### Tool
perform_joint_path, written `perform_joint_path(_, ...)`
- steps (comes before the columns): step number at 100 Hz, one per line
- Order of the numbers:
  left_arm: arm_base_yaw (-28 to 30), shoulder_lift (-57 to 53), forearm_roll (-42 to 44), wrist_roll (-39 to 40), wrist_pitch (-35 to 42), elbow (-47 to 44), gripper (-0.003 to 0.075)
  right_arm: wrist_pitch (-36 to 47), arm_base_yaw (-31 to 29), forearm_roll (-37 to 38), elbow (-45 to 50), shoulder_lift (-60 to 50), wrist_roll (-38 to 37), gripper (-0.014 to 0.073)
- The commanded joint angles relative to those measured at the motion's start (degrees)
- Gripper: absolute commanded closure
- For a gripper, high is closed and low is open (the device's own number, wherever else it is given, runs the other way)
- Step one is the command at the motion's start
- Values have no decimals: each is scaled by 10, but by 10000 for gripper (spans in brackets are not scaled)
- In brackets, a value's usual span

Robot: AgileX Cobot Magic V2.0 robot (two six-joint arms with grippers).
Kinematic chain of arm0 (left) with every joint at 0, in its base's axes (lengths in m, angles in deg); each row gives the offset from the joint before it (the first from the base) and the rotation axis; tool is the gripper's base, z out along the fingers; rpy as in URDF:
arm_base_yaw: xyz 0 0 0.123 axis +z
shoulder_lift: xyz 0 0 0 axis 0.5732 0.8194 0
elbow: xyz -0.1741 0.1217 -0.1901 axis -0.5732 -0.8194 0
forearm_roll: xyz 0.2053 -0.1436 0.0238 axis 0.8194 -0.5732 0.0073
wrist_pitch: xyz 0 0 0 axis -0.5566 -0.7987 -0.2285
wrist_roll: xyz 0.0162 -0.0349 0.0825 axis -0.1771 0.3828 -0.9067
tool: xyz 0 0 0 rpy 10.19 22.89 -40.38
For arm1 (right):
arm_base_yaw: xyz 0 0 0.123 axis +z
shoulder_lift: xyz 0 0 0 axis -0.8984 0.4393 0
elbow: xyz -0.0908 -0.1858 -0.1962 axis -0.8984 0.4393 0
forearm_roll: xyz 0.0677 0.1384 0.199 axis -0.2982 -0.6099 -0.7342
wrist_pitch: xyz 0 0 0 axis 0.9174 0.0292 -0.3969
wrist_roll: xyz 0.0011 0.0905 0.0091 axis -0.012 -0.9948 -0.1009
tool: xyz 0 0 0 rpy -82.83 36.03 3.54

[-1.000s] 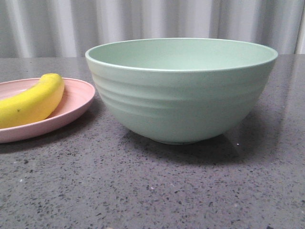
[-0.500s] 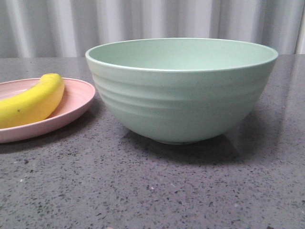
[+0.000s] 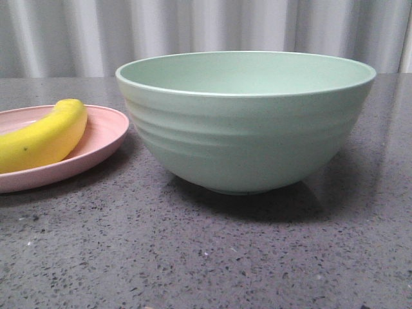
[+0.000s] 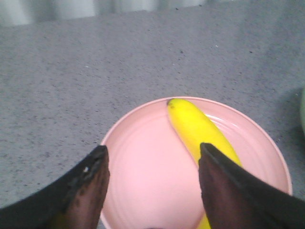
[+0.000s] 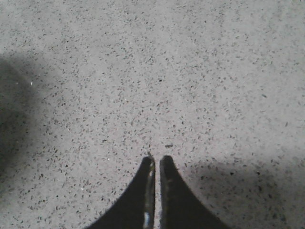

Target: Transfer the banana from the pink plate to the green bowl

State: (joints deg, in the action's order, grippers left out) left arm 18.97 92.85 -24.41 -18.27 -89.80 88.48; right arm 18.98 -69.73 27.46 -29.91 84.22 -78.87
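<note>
A: Where do the fingers stand?

B: The left gripper (image 4: pixel 152 183) is spread wide above the pink plate (image 4: pixel 138 186), holding nothing. One finger sits over bare plate, the other overlaps the banana (image 4: pixel 200 131), so the fruit is off to one side of the gap, not centred in it.

A: So what would make the grab go well?

B: I'd say shift sideways until the banana lies between the fingers, cross its length at the thick middle, then lower and close. It looks smooth and curved, so a pinch near the tip would likely slip or spin.

A: And the right gripper (image 5: pixel 156 164)?

B: Fingers pressed together, empty, over bare speckled table (image 5: pixel 190 71). It has no part in this step.

A: Anything in the way?

B: The green bowl (image 3: pixel 244 129) stands just beside the plate, its wall much taller than the plate's rim. The banana would need a clear lift before crossing over. A curtain (image 3: pixel 206 29) hangs behind the table.
</note>
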Motion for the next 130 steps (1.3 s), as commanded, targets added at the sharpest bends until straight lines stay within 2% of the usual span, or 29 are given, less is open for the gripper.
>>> perform_joint_path(1, -27, 29, -18, 4, 15, 35, 330, 33, -4, -2, -20, 6, 4, 657)
perform_joint_path(16, -71, 97, -39, 4, -26, 61, 330, 33, -4, -2, -20, 6, 4, 657)
perform_joint_path(30, -100, 144, -45, -1, -27, 66, 330, 32, -4, -2, -20, 6, 4, 657)
perform_joint_path(88, -103, 249, -49, -1, -1, 68, 334, 32, -4, -2, -20, 6, 4, 657)
perform_joint_path(96, -103, 253, -49, -1, -1, 68, 365, 32, -4, -2, -20, 6, 4, 657)
perform_joint_path(112, -103, 253, -49, -1, -1, 68, 515, 32, -4, -2, -20, 6, 4, 657)
perform_joint_path(130, -103, 253, -49, -1, -1, 69, 542, 23, -4, -2, -20, 6, 4, 657)
